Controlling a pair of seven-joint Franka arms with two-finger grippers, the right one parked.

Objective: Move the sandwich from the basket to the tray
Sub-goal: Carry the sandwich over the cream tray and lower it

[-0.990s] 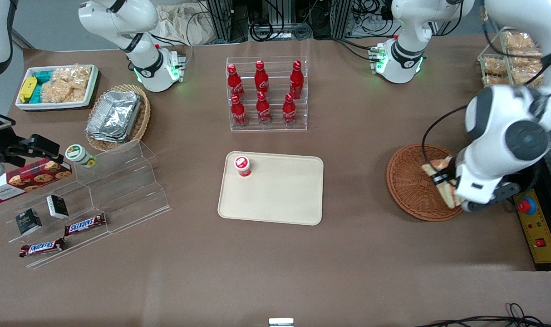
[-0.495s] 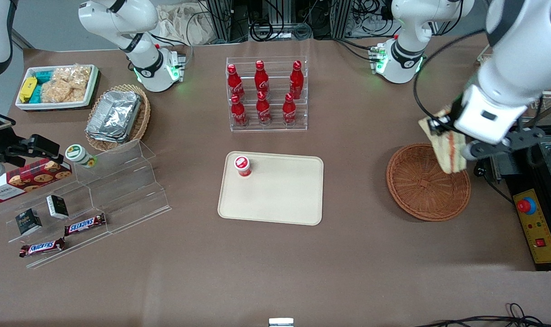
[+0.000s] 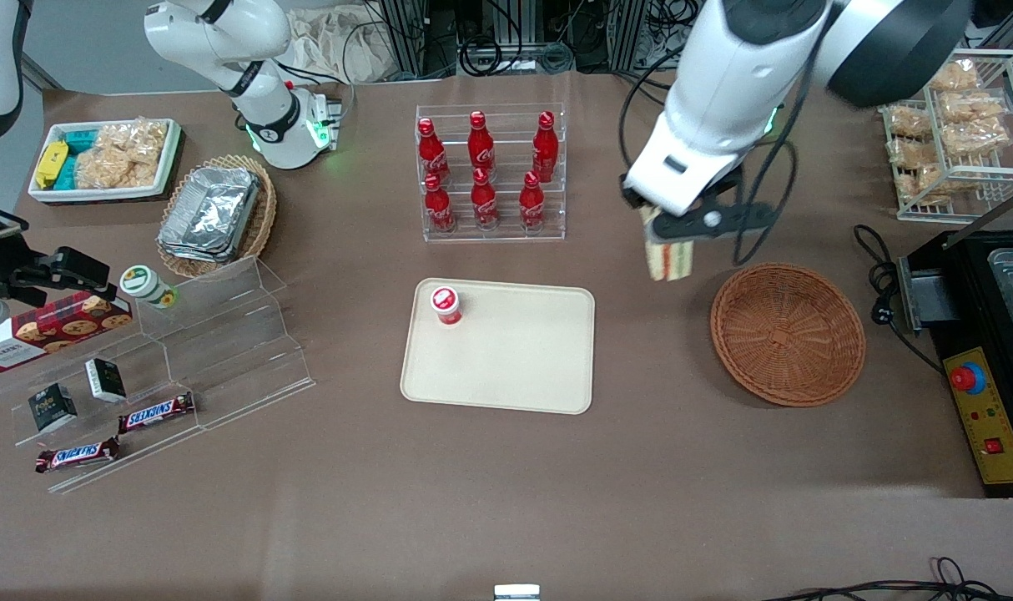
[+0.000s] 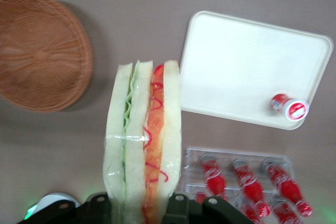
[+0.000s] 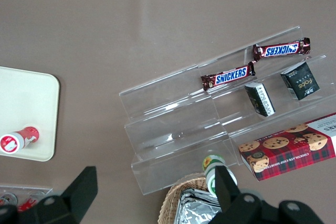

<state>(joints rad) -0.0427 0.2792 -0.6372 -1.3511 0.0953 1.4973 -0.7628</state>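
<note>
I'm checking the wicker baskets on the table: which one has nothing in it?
The darker reddish-brown basket toward the working arm's end is bare; the paler one holds foil containers. The gripper, raised between basket and tray, holds the sandwich.

High front view, two downward wrist views

1. You could not see the pincer whole from the front: the arm's wrist covered its upper part, and the sandwich hid its fingertips.
2. In the wrist view, the picture's edge cut off the pincer and the clamped end of the sandwich.
3. The basket ran past that view's edge, so you saw only part of its rim.
4. The bottle rack was cropped too, and its bottle labels were too small for you to read.
</note>
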